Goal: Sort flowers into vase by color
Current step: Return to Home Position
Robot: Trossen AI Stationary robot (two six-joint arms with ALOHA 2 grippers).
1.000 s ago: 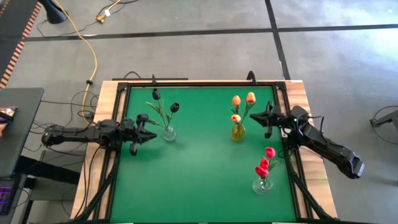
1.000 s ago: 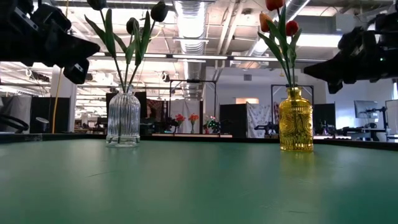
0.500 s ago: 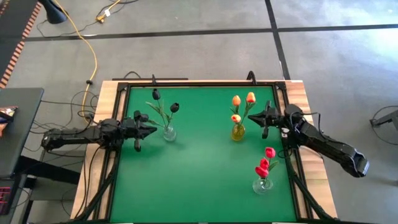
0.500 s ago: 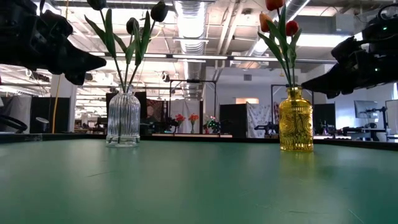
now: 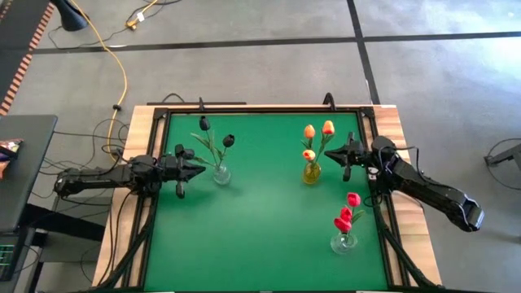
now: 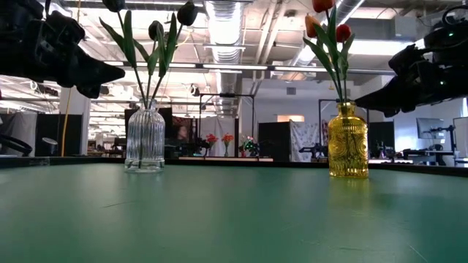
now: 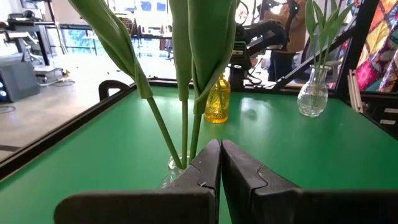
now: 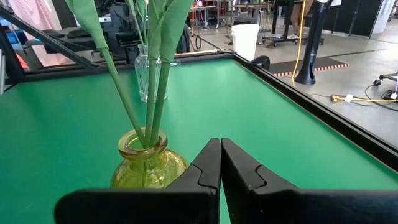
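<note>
High view: left gripper [image 5: 192, 170] just short of black tulips [image 5: 229, 140]; right gripper [image 5: 339, 152] just short of orange tulips [image 5: 309, 131]; red tulips [image 5: 353, 198] vased, near its flank.
Low view: both held high.
Wrist views: fingers [image 7: 205, 165] pressed together, empty; stems [image 7: 184, 118] just ahead.
Advised: back straight out, clear of stems.

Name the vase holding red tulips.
The clear vase at lower right in the high view; the other clear vase holds black tulips, the yellow vase orange.

Grey floor [image 5: 244, 69], yellow cable [image 5: 125, 81] — lit ceiling [image 6: 256, 44], cluttered workshop beyond.
</note>
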